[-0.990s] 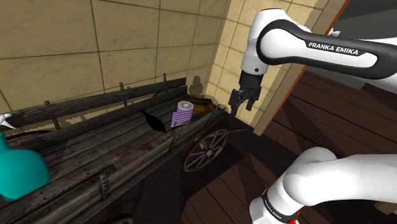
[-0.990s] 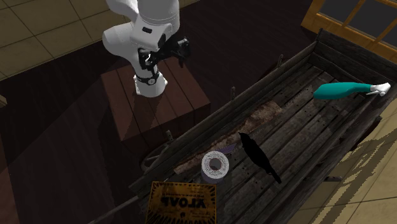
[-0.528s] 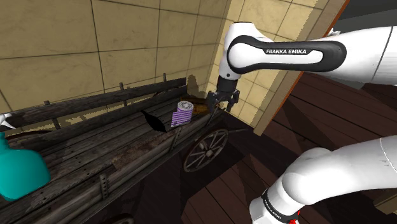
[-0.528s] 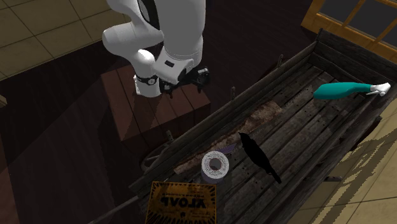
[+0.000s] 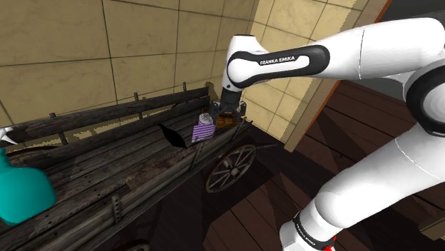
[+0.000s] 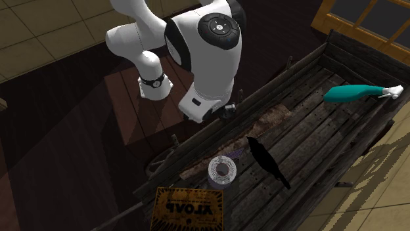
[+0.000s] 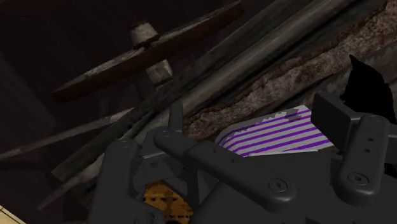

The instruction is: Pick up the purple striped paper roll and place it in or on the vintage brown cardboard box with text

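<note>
Presently gripper [image 5: 227,116] was seen just beside roll [image 5: 204,127], fingers apart, nothing clasped. Roll best straddled squarely at mid-height before squeeze; nearby box [image 6: 186,208] to be avoided.

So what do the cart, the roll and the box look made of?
Cart: weathered wood, grey cracked planks and grain. Roll: probably paper, matte purple-and-white stripes, hollow core. Box: likely cardboard, flat matte mustard-yellow with printed text.
</note>
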{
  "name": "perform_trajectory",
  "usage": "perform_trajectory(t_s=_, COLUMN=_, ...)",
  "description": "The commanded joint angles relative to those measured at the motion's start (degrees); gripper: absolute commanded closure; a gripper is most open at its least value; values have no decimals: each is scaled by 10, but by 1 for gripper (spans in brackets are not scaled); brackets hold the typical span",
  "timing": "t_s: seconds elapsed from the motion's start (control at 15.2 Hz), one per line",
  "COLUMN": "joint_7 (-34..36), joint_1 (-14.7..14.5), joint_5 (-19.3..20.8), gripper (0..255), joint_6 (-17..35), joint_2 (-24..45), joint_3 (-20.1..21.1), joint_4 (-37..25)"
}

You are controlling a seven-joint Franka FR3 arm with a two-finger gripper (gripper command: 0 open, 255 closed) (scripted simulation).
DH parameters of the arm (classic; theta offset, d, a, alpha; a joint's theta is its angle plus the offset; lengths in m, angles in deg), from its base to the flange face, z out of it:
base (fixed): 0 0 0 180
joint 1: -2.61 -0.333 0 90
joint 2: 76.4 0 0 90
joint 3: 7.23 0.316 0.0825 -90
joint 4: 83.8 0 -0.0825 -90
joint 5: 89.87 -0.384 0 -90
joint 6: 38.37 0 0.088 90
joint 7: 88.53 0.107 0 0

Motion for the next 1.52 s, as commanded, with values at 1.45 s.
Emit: perform_trajectory(t_s=1.45, joint_7=146, joint_1=5, joint_5=71, gripper=0, joint_6=129, joint_2=219, joint_3=0, joint_4=-111)
